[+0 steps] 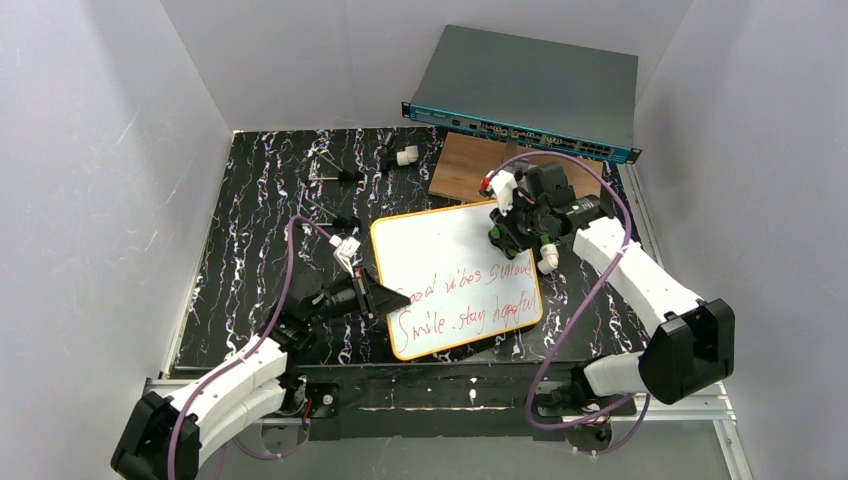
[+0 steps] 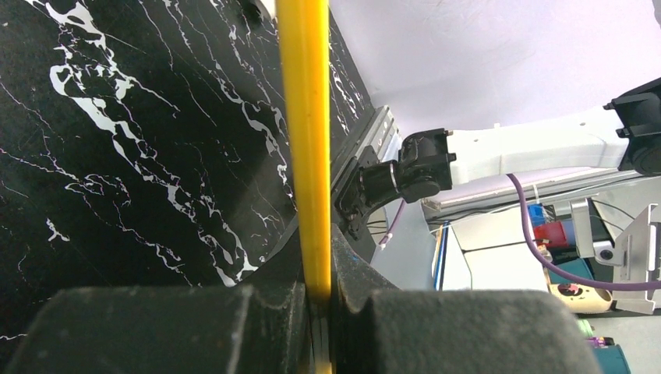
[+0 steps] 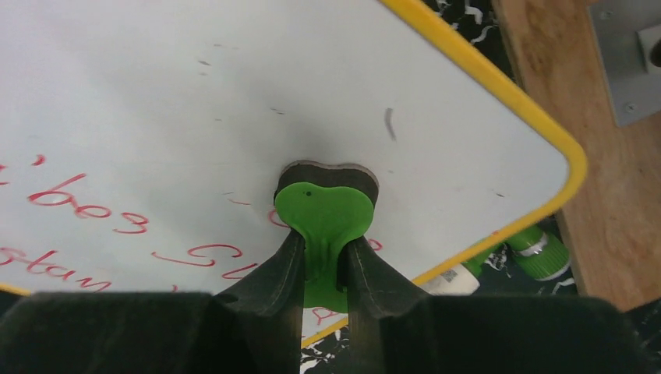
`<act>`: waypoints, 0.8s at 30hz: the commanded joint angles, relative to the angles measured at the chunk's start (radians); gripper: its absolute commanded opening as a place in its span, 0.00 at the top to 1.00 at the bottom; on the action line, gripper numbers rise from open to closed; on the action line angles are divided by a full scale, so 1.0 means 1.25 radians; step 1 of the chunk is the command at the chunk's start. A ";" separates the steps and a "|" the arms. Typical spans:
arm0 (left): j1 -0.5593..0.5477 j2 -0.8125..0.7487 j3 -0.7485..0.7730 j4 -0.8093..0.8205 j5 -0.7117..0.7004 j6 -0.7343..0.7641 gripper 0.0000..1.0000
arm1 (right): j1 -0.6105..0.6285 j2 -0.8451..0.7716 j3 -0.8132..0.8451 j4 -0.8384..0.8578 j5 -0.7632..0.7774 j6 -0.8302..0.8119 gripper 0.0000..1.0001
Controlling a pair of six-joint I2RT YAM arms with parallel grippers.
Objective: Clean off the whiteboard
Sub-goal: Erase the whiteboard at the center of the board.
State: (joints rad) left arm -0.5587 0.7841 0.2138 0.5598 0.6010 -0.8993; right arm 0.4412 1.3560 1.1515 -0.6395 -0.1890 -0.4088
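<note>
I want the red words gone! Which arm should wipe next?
Right: the right gripper holds the green eraser on the whiteboard, beside the red writing; the left gripper just clamps the frame.

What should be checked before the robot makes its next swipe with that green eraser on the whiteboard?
1. Left tool shut on the whiteboard's yellow frame, steadying it: ok.
2. Right tool clamped on the green eraser: ok.
3. Eraser over the board, near its far right corner: ok.
4. Eraser pad pressed onto the surface: cannot tell.
5. Board clean: not ok, two lines of red writing show on it.
6. Green-and-white pipe fitting off the board, beside its edge: ok.
</note>
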 commanded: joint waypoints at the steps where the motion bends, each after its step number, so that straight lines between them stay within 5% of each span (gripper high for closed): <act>1: -0.002 -0.024 0.055 0.110 0.028 0.029 1.00 | 0.029 -0.038 -0.013 -0.020 -0.153 -0.026 0.99; 10: -0.002 0.022 0.077 0.060 0.018 0.056 1.00 | 0.162 0.025 0.003 -0.032 -0.162 -0.043 0.99; 18: -0.002 0.023 0.065 0.012 -0.010 0.090 1.00 | 0.053 0.045 -0.009 0.071 0.075 0.040 0.99; 24: -0.002 0.044 0.065 0.029 0.001 0.093 1.00 | 0.073 0.041 -0.030 0.039 -0.026 0.005 0.99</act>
State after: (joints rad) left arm -0.5594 0.8436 0.2443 0.4850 0.5915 -0.8574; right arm 0.4973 1.4136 1.1286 -0.5980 -0.1661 -0.3878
